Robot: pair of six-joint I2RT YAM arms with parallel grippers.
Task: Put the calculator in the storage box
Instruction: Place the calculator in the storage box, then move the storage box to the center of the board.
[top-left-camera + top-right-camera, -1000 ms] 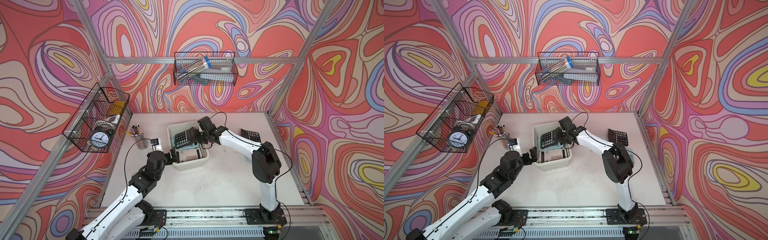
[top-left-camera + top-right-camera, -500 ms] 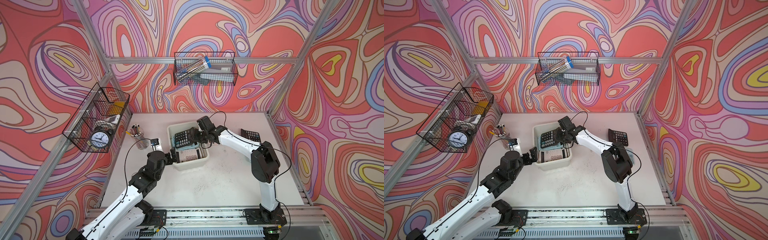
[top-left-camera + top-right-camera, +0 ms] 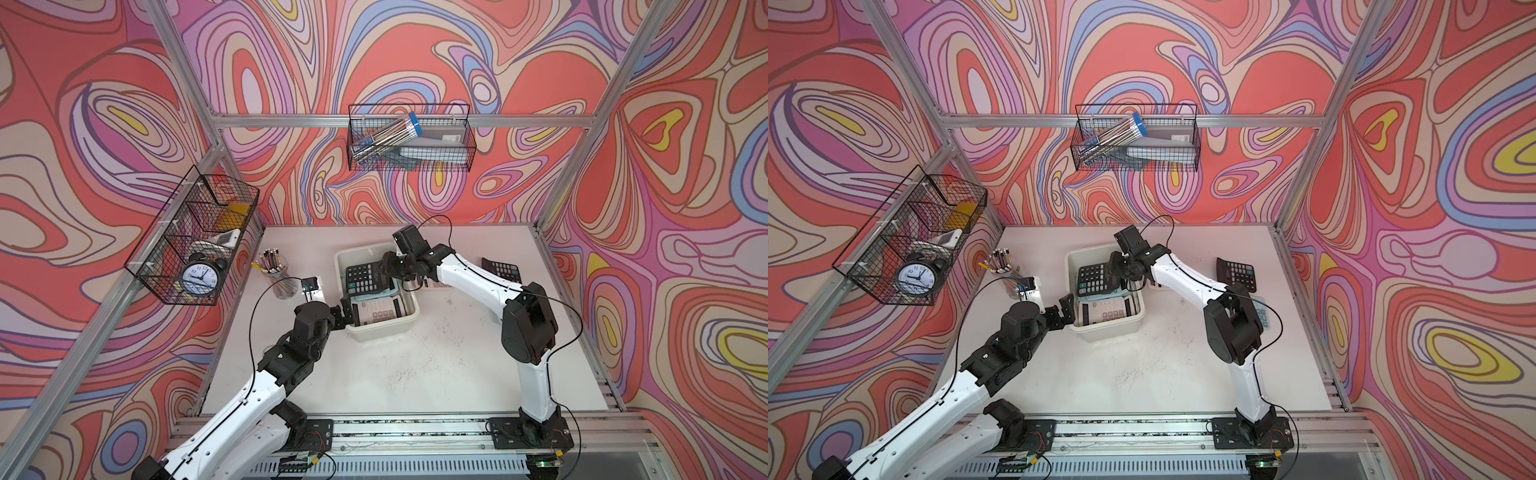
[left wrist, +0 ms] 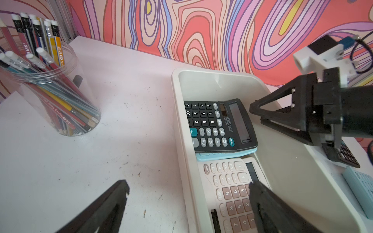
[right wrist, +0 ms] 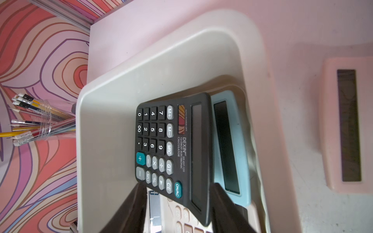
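Calculator [image 5: 173,149] lies in storage box [image 5: 113,90], hiding most of blue calculator [image 5: 240,141]; left jaws, right jaws gape empty.

Matt plastic storage box [image 4: 212,84] (smooth)

Table [image 3: 415,374] bare across the lower centre in both top views, passage free; storage box [image 3: 382,332] at centre holds stacked calculators [image 3: 376,313], its upper end open; left gripper [image 3: 349,315] straddles its left wall; right gripper [image 3: 388,268] overhangs its right side; pencil cup [image 3: 279,277] stands left of it; black calculator [image 3: 500,270] lies at right.
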